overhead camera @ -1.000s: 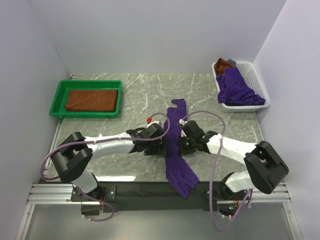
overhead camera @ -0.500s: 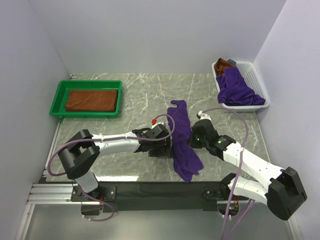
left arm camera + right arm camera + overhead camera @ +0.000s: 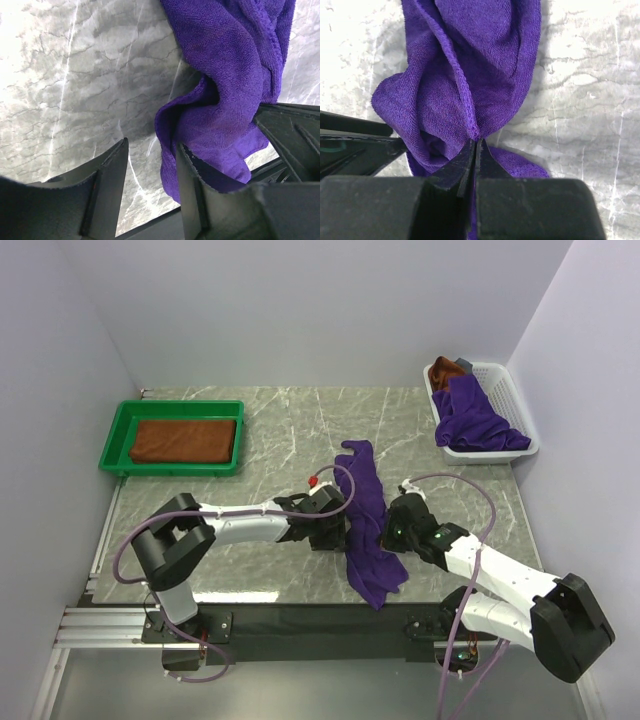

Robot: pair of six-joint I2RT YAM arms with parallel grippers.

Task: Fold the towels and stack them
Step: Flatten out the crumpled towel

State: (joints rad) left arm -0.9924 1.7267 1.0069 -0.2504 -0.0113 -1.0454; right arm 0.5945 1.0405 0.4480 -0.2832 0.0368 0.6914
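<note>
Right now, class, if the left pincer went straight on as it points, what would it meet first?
Probably the purple towel, its bunched edge just ahead of the left pincer; depth is unclear.

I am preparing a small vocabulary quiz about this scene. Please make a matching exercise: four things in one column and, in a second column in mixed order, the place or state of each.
Column A
1. rust-brown towel
2. right gripper
3. left gripper
4. white basket

Column B
a. shut on the purple towel
b. at the far right of the scene
c. lying flat in the green tray
d. open, at that purple towel's edge

Pairs: 1-c, 2-a, 3-d, 4-b
</note>
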